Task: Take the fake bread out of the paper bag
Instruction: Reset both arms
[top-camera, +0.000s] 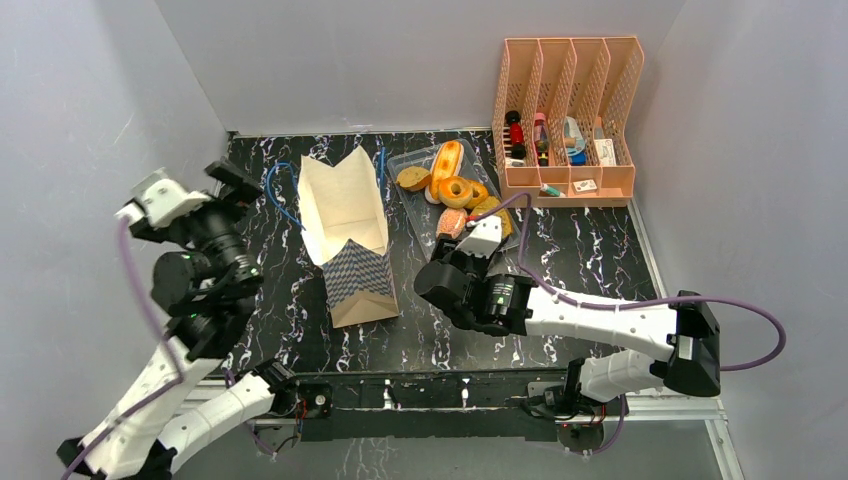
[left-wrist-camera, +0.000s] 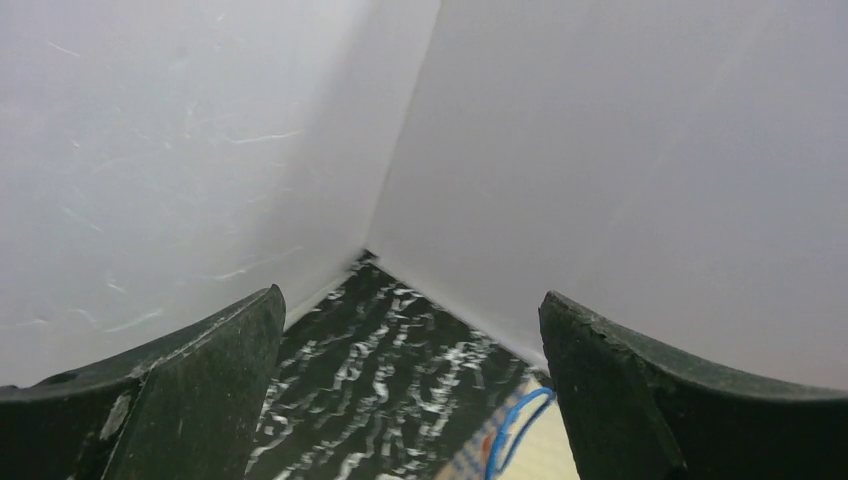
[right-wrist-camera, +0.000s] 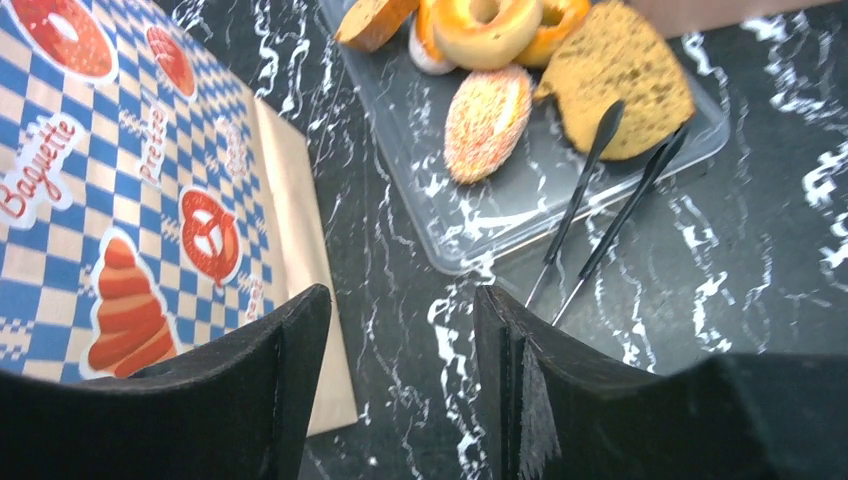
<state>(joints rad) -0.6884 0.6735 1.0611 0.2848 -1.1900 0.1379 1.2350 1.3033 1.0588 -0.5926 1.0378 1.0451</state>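
Note:
The paper bag (top-camera: 345, 225) stands open at mid table, and no bread shows in its mouth. Its checkered side fills the left of the right wrist view (right-wrist-camera: 120, 180). The fake bread lies in a clear tray (top-camera: 425, 222): long bun (top-camera: 446, 162), ring donut (top-camera: 457, 190), brown roll (top-camera: 413, 178), oval reddish bun (top-camera: 451, 222). The oval bun (right-wrist-camera: 487, 122) and donut (right-wrist-camera: 485, 20) also show from the right wrist. My right gripper (top-camera: 437, 272) (right-wrist-camera: 400, 330) is open and empty, raised between bag and tray. My left gripper (top-camera: 243, 185) (left-wrist-camera: 410, 330) is open and empty, raised left of the bag.
A peach file rack (top-camera: 567, 115) with small items stands at the back right. Black tongs (right-wrist-camera: 600, 220) lie over the tray's near corner beside a brown bread slice (right-wrist-camera: 617, 80). The bag's blue cord handle (left-wrist-camera: 510, 430) shows by the left gripper. Grey walls close in on three sides.

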